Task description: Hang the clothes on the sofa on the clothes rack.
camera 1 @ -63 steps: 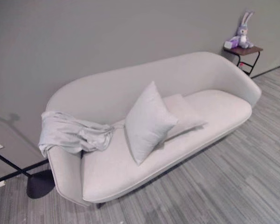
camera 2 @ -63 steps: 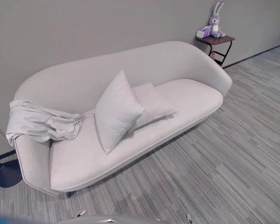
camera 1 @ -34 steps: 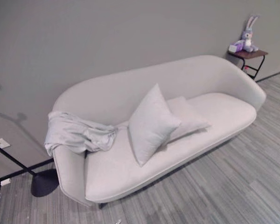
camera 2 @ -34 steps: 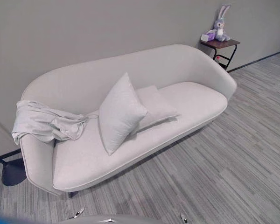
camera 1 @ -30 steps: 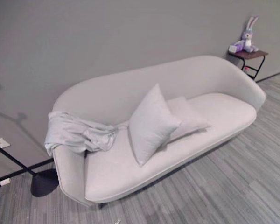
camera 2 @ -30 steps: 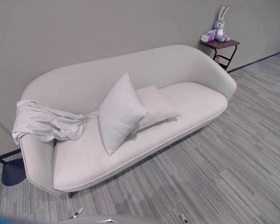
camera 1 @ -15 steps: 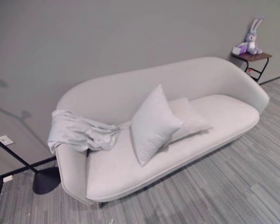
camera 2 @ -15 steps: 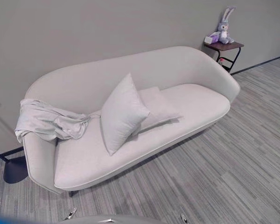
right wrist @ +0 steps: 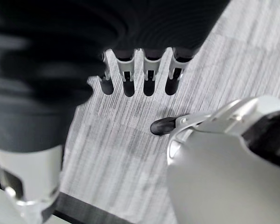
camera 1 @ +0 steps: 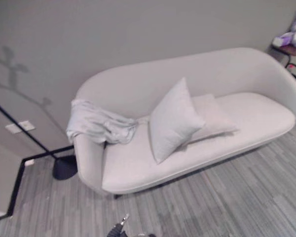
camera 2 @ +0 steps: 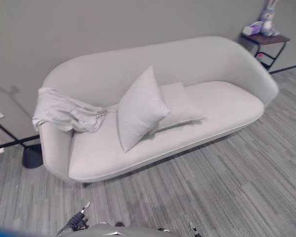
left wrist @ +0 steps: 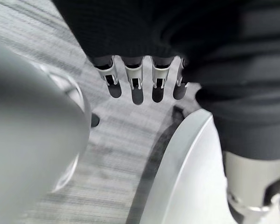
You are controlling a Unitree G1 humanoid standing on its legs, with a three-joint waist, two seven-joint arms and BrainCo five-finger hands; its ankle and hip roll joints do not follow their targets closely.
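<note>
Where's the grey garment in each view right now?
Left eye view: garment draped over the sofa's left armrest, left of centre.
Right eye view: garment on that armrest, nearer the left edge.
Wrist views: floor beneath the hands, no garment.
Shared landmark: upright pillow just right of it.

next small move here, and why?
Probably step closer toward the sofa's left arm: the garment lies draped over that armrest of the sofa, floor lies between, and both hands hang open over the floor, left hand, right hand, holding nothing.
</note>
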